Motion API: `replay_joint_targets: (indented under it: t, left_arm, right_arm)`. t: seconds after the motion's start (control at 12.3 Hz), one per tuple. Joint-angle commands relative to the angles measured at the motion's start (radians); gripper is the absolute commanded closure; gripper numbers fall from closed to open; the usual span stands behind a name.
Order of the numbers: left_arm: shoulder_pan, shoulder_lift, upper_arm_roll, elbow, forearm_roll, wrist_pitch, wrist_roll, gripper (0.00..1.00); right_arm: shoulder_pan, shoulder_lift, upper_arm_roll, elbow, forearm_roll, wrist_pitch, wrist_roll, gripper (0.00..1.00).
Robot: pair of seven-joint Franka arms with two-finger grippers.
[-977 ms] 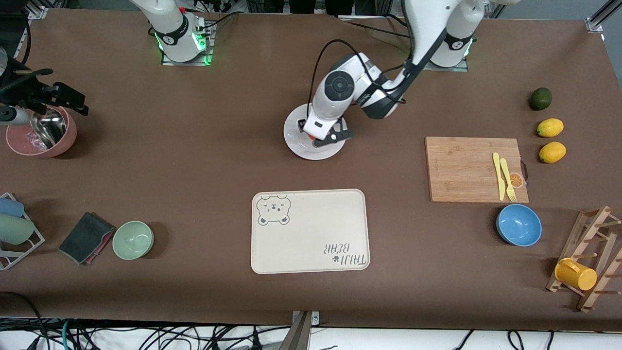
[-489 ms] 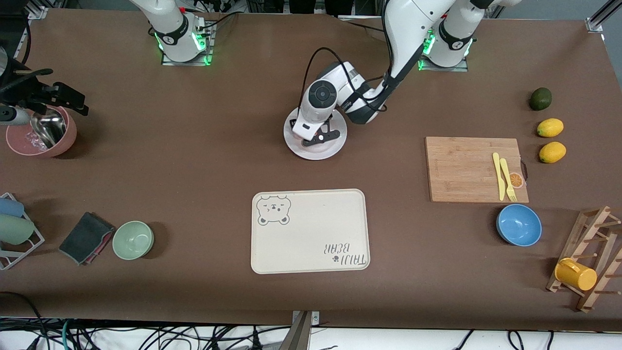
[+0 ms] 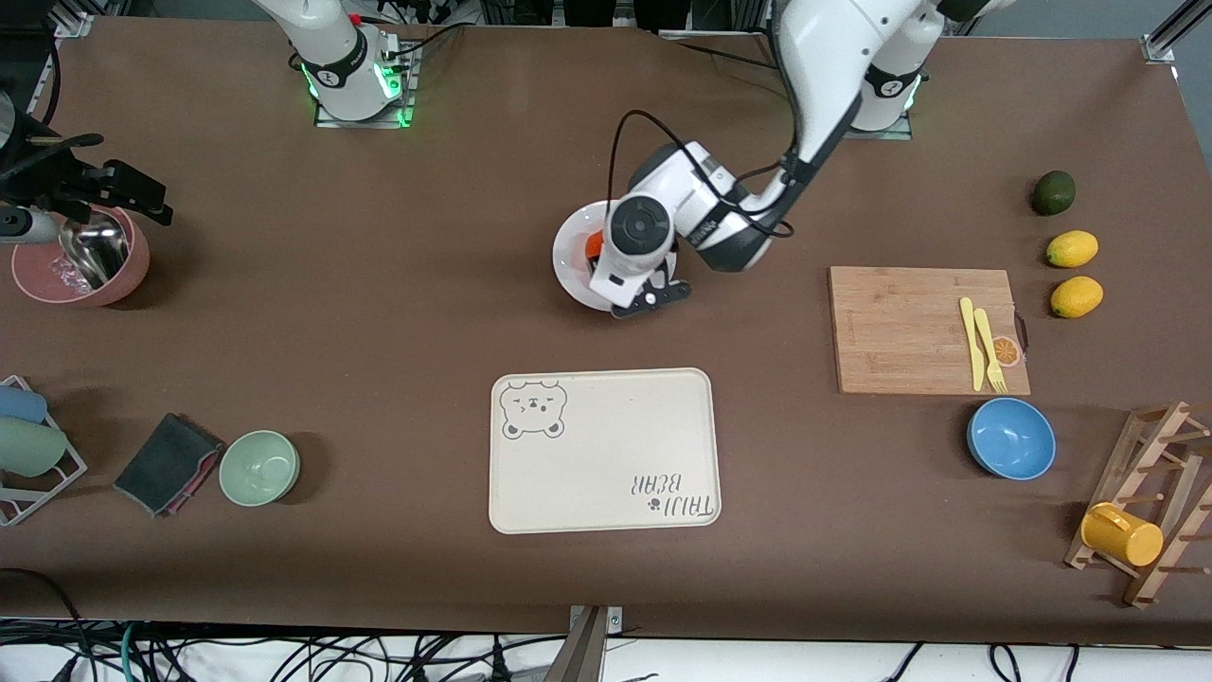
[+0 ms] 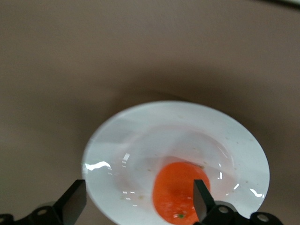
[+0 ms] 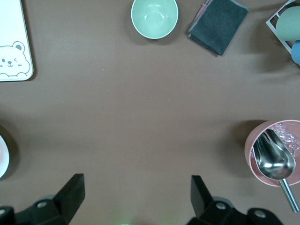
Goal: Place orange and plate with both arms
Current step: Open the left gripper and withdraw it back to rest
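The white plate [image 3: 574, 256] sits mid-table, toward the robots' bases. The orange [image 3: 593, 245] lies on it. My left gripper [image 3: 649, 297] hangs open and empty over the plate's rim on the side nearer the front camera. In the left wrist view the plate [image 4: 140, 140] fills the middle. There the orange [image 4: 178, 192] lies close to one fingertip of the open left gripper [image 4: 138, 206]. My right gripper [image 5: 136, 197] shows in the front view and in its own wrist view. It is open, empty and high over bare table, and that arm waits. The plate's edge [image 5: 2, 157] shows there.
A cream bear tray [image 3: 603, 451] lies nearer the camera than the plate. A cutting board [image 3: 900, 332] with yellow cutlery, a blue bowl [image 3: 1010, 438], lemons [image 3: 1072, 249] and a mug rack [image 3: 1150, 507] stand toward the left arm's end. A green bowl [image 3: 259, 467], cloth [image 3: 169, 463] and pink bowl [image 3: 80, 256] stand toward the right arm's end.
My left gripper has moved off the plate's middle to its rim nearer the camera. The orange, earlier hidden under the gripper, now lies uncovered on the plate. The right arm has not moved.
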Motion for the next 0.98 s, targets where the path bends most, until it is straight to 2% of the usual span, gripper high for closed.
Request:
replay_joint_targets:
  t: [0.0, 0.41, 0.65, 0.9]
  left_arm:
    - [0.130, -0.033, -0.015, 0.032, 0.010, -0.109, 0.165, 0.00]
    - [0.404, -0.079, -0.014, 0.032, 0.016, -0.263, 0.451, 0.00]
    - [0.542, -0.093, -0.003, 0.033, 0.028, -0.278, 0.561, 0.00]
    - [0.668, -0.108, -0.005, 0.033, 0.097, -0.283, 0.718, 0.00]
  right_arm:
    - [-0.002, -0.014, 0.001, -0.008, 0.005, 0.000, 0.003, 0.00]
    - [-0.002, -0.014, 0.001, -0.008, 0.005, 0.000, 0.003, 0.00]
    - [-0.001, -0.014, 0.001, -0.008, 0.005, -0.002, 0.003, 0.00]
    - [-0.001, -0.014, 0.002, -0.008, 0.005, 0.000, 0.003, 0.00]
